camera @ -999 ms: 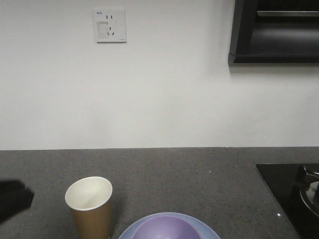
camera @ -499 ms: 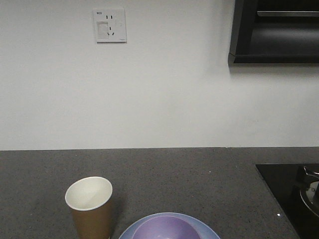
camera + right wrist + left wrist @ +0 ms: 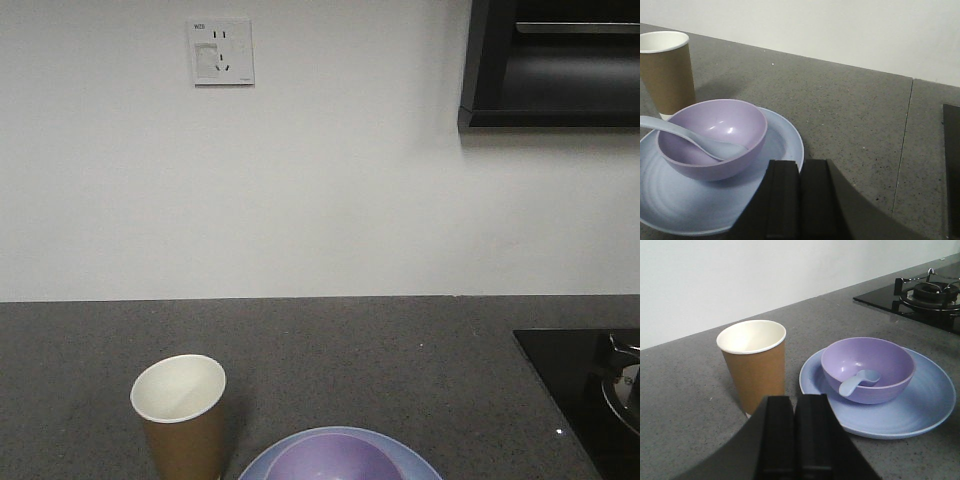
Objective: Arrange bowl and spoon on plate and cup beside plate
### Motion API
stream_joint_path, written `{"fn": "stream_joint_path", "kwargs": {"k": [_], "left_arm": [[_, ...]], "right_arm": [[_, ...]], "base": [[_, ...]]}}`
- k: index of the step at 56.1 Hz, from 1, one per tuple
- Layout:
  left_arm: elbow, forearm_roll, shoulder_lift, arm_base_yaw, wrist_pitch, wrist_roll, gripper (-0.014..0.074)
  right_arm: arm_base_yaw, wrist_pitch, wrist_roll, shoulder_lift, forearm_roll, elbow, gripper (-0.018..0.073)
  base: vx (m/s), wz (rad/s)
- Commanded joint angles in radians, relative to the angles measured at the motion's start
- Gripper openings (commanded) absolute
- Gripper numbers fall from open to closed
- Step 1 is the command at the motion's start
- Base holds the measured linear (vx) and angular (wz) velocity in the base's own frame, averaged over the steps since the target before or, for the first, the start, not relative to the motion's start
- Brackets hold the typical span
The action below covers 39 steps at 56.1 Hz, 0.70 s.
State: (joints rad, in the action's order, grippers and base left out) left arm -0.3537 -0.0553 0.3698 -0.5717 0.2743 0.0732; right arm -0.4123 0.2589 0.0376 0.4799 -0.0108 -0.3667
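Observation:
The lavender bowl (image 3: pixel 867 369) sits on the pale blue plate (image 3: pixel 920 410), and the pale blue spoon (image 3: pixel 857 381) lies in the bowl with its handle over the rim. The brown paper cup (image 3: pixel 754 362) stands upright just left of the plate. My left gripper (image 3: pixel 795 402) is shut and empty, close in front of the cup and plate. In the right wrist view the bowl (image 3: pixel 715 137), spoon (image 3: pixel 685 134), plate (image 3: pixel 675 200) and cup (image 3: pixel 667 70) show again; my right gripper (image 3: pixel 800 166) is shut and empty by the plate's right edge. The front view shows the cup (image 3: pixel 182 415), bowl (image 3: pixel 330 460) and plate rim (image 3: pixel 415 458).
A black gas hob (image 3: pixel 925 292) with a burner sits on the dark speckled counter to the right of the plate. A white wall with a socket (image 3: pixel 221 51) runs behind the counter, and a dark cabinet (image 3: pixel 550 65) hangs at the upper right.
A dark arm part seen at the front view's left edge one second ago has gone out of that view. Cup, bowl and plate have not moved.

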Motion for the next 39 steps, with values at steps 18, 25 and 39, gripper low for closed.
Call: {"fn": "stream_joint_path", "kwargs": {"k": [18, 25, 39], "left_arm": [[0.362, 0.011, -0.286, 0.314, -0.356, 0.035, -0.0006], [0.35, 0.011, -0.402, 0.418, -0.187, 0.048, -0.0006], [0.353, 0.011, -0.397, 0.467, -0.228, 0.026, -0.0006]], "right_arm": [[0.0, -0.078, 0.01, 0.0, 0.005, -0.029, -0.0008], [0.0, -0.078, 0.01, 0.0, 0.005, -0.029, -0.0008], [0.0, -0.078, 0.01, 0.0, 0.005, -0.029, -0.0008]], "base": [[0.0, 0.0], [0.0, 0.0], [0.0, 0.0]]}}
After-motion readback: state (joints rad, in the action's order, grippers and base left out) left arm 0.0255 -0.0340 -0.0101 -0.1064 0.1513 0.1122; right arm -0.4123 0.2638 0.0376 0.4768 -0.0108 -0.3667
